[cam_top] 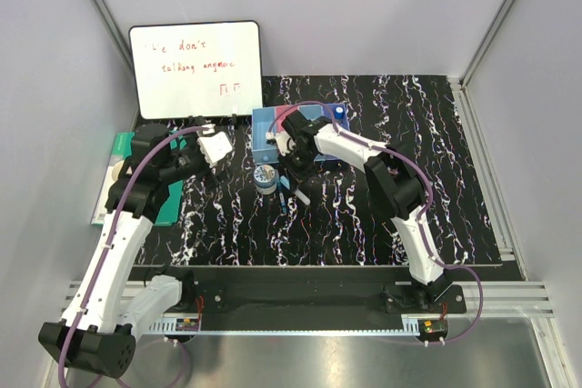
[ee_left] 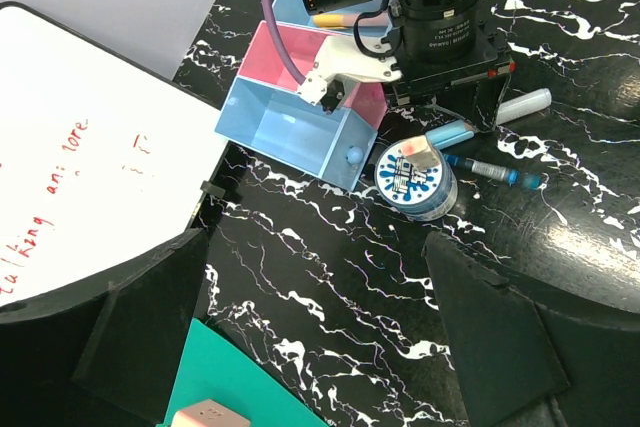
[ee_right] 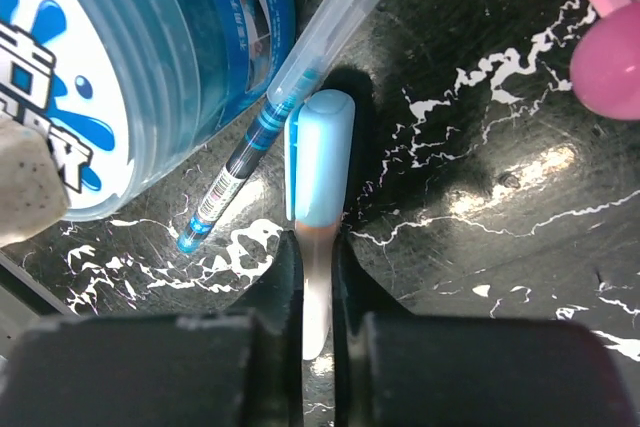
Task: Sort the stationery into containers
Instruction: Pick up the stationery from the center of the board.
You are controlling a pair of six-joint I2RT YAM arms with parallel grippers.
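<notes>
Several items lie unsorted: lidded tub (ee_left: pixel 415 179), thin blue pen (ee_right: pixel 262 129); right end effector (ee_right: pixel 317 277) clamps a blue-capped pen (ee_right: pixel 320 162); left end effector (ee_left: pixel 320 337) stands spread.

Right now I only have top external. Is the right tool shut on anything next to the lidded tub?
Observer: Yes. The right wrist view shows the right tool shut on the light-blue-capped pen, pinching the pale barrel just behind the cap.
Operator: Anything crowding it?
Observer: A thin clear pen lies alongside, between that cap and the lidded tub.
Operator: Which bin looks free?
Observer: In the left wrist view the end light-blue bin shows a bare floor. The pink bin beside it is partly hidden by the right arm.
</notes>
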